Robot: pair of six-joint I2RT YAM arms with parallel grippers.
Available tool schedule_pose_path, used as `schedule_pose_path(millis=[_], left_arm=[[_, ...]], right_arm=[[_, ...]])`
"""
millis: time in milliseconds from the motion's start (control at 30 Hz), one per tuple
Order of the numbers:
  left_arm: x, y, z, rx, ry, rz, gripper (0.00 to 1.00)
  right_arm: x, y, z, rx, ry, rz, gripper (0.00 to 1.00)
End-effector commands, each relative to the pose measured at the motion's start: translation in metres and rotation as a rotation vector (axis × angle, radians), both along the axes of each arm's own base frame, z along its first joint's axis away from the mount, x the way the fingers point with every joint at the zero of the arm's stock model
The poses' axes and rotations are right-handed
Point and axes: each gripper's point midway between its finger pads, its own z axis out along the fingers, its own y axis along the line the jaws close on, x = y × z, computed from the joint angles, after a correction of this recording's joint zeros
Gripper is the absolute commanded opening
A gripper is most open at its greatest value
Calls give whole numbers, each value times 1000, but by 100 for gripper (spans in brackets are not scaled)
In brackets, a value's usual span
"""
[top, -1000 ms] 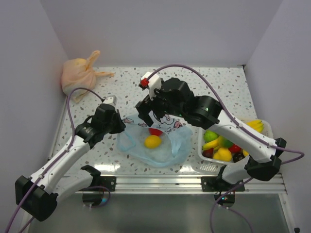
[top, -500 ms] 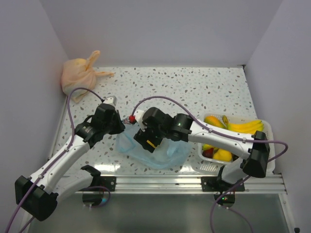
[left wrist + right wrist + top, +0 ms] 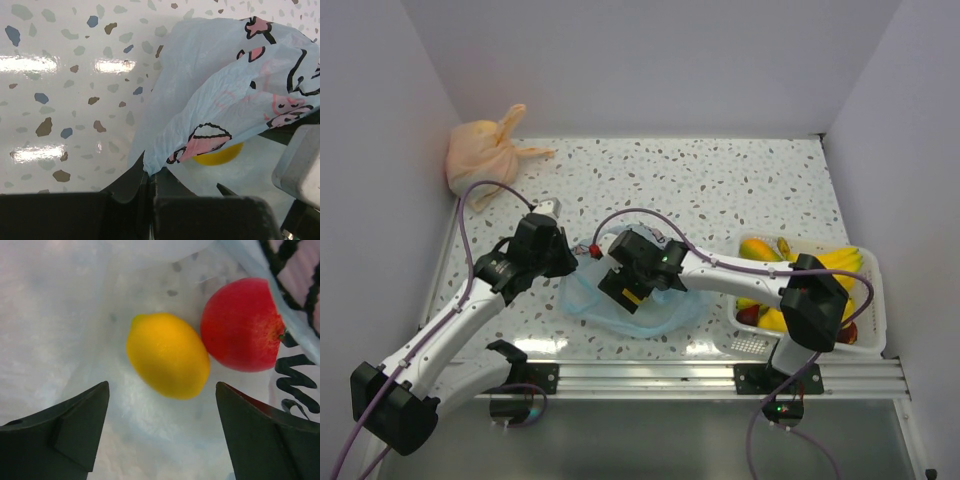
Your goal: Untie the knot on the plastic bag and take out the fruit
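Widely open right hand [image 3: 161, 389] above lemon [image 3: 167, 355]

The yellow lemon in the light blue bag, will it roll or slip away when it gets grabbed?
The oval, smooth-skinned yellow lemon probably rolls sideways easily. It looks rigid, so the open right end effector could likely squeeze it firmly. The thin light blue translucent plastic bag beneath may slide, being slick and floppy.

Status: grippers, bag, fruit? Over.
Left gripper shut on plastic bag edge. Right gripper open inside bag, above lemon. Red fruit right beside lemon.
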Motion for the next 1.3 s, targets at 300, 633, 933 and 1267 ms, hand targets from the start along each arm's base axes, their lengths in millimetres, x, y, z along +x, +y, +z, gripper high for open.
schedule_pose_path(millis=[300, 633, 933, 1267], left_arm=[[-2, 2, 3, 2, -11, -12, 0], [-4, 8, -5, 28, -6, 6, 0], [-2, 11, -2, 35, -16, 24, 0], [-5, 15, -3, 50, -13, 31, 0]], right_arm=[[17, 26, -42, 54, 14, 62, 93], [4, 22, -18, 133, 40, 41, 39], [-9, 37, 107, 389, -19, 114, 17], [1, -2, 250, 672, -259, -53, 14]])
